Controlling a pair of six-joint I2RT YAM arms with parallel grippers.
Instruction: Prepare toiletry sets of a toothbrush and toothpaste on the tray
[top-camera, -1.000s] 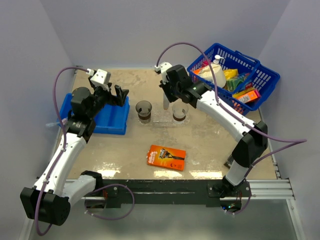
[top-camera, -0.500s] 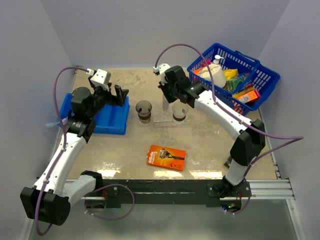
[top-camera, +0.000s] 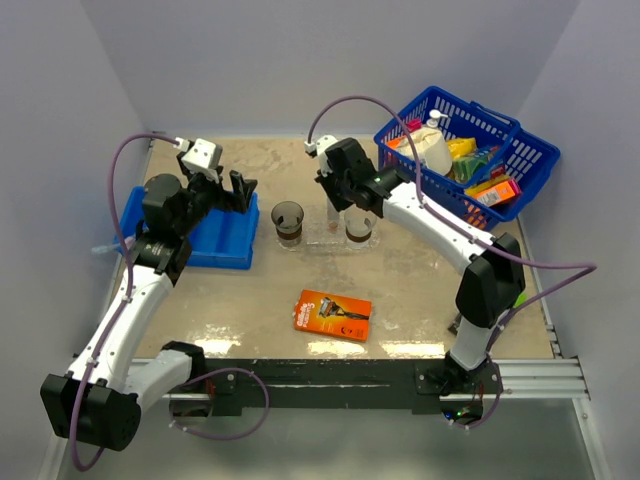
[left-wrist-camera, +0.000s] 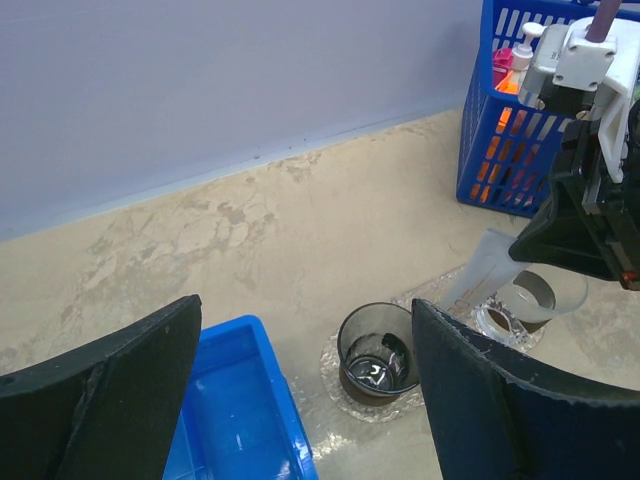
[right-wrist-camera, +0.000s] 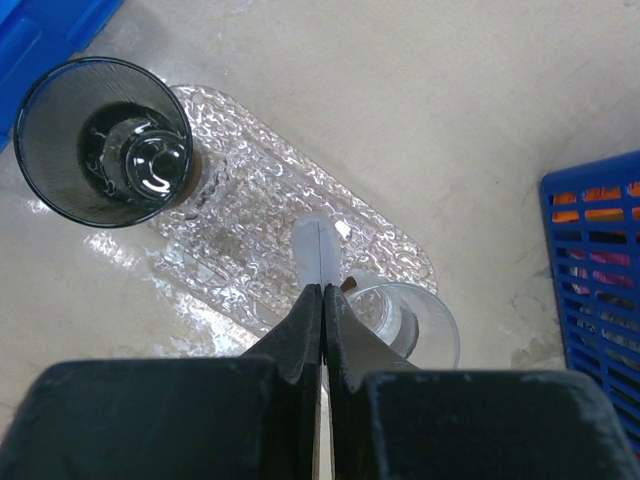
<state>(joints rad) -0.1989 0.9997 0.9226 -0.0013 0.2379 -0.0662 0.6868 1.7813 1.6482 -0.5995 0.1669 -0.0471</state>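
The clear tray (top-camera: 320, 239) lies mid-table and also shows in the right wrist view (right-wrist-camera: 250, 190). On it stand a dark brownish cup (top-camera: 288, 222) at its left end and a paler cup (top-camera: 360, 228) at its right end. My right gripper (top-camera: 332, 200) is shut on a flat pale toothpaste tube (right-wrist-camera: 318, 250), held upright above the tray between the two cups, close to the right cup (right-wrist-camera: 405, 320). The tube also shows in the left wrist view (left-wrist-camera: 480, 275). My left gripper (top-camera: 238, 190) is open and empty over the blue bin, left of the dark cup (left-wrist-camera: 378, 352). No toothbrush shows.
A blue compartment bin (top-camera: 215, 238) sits at the left. A blue wire basket (top-camera: 465, 150) with several packages stands at the back right. An orange razor pack (top-camera: 333, 314) lies in front of the tray.
My right gripper has moved slightly down with the tube in it, over the tray. The left arm has not moved.
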